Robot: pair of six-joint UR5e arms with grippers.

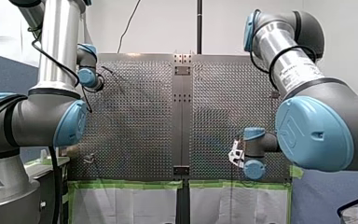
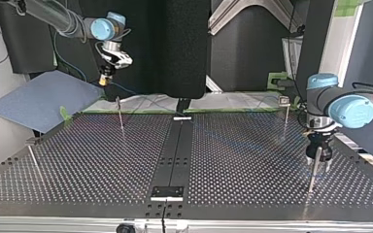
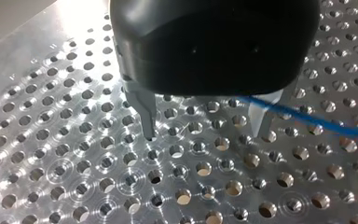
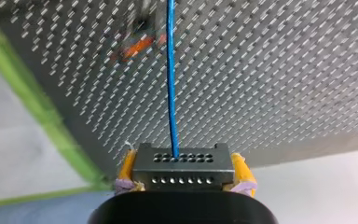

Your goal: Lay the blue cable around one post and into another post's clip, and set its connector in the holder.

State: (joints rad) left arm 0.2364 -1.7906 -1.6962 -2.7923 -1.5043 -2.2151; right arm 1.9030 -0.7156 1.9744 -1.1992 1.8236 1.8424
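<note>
In the right wrist view my right gripper point(image 4: 182, 176) is shut on a dark grey connector point(image 4: 182, 161), its yellow pads point(image 4: 128, 169) on both sides. The blue cable point(image 4: 171, 84) runs straight out of the connector over the perforated table. In the top view this gripper point(image 2: 107, 77) hangs above the table's far left edge. My left gripper point(image 3: 205, 125) is open, its metal fingers point(image 3: 145, 114) just above the plate. The blue cable point(image 3: 317, 121) crosses by one fingertip and trails off sideways. In the top view my left gripper point(image 2: 319, 156) stands beside a thin post point(image 2: 313, 171).
More thin posts stand on the table in the top view, at the far left point(image 2: 120, 114), near left point(image 2: 34, 162) and far right point(image 2: 285, 116). A black bracket point(image 2: 167, 192) sits on the centre strip near the front edge. A blurred orange-and-black fixture point(image 4: 137, 44) lies ahead of my right gripper.
</note>
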